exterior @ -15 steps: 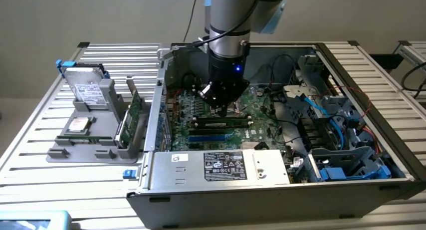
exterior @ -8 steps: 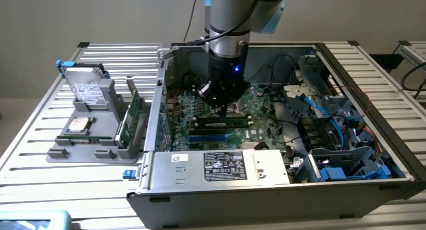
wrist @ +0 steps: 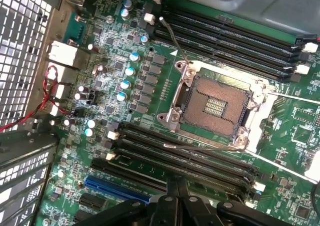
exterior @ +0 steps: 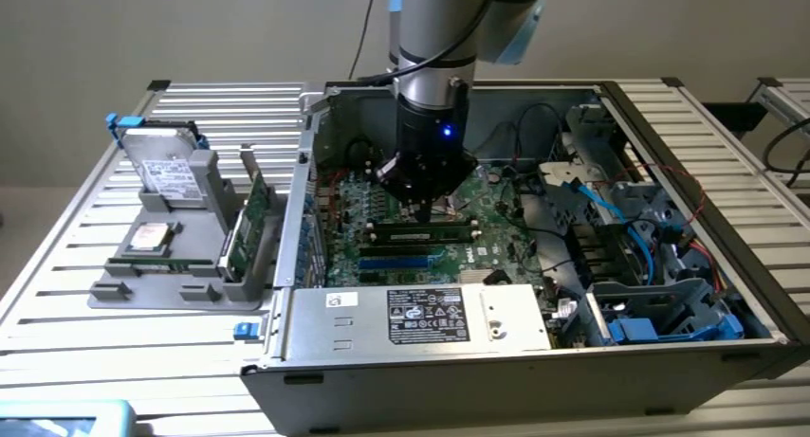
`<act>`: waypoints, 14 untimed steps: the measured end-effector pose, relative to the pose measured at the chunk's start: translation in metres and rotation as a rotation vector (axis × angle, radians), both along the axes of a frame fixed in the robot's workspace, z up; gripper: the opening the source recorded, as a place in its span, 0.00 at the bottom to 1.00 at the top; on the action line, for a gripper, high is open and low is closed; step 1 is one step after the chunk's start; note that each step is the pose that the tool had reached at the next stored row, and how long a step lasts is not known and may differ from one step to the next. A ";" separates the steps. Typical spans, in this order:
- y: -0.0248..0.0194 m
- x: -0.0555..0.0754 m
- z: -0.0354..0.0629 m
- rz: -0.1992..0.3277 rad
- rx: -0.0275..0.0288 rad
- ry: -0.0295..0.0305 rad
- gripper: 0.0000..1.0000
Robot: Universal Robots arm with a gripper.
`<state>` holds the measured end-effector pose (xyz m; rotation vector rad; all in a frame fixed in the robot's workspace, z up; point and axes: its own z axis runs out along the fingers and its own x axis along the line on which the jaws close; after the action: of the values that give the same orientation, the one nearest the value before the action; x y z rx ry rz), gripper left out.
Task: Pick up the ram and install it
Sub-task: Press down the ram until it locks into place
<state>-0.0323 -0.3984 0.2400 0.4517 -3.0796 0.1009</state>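
Inside the open computer case, the ram, a long dark-green stick, sits along a memory slot on the motherboard. My gripper points straight down just above the ram's middle, and I cannot tell whether it touches the stick. In the wrist view my gripper is shut, its black fingers pressed together with nothing between them, above the row of black memory slots beside the bare CPU socket.
A grey holder on the exterior view's left carries a silver hard drive and a green expansion card. The power supply fills the case front. Blue and black cables crowd the case's right side. Red wires run by the rear ports.
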 end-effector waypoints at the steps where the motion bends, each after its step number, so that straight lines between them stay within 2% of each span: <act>1: 0.0000 0.000 0.0000 -0.009 -0.0031 -0.0015 0.11; 4: 0.0000 0.000 0.0001 -0.035 -0.0118 -0.0061 0.11; 8: -0.0001 0.000 0.0001 -0.071 -0.0194 -0.0168 0.11; 11: 0.0000 0.000 0.0001 -0.104 -0.0208 -0.0200 0.11; 14: 0.0000 0.000 0.0001 -0.142 -0.0217 -0.0207 0.11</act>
<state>-0.0323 -0.3984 0.2401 0.2316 -3.1154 0.1362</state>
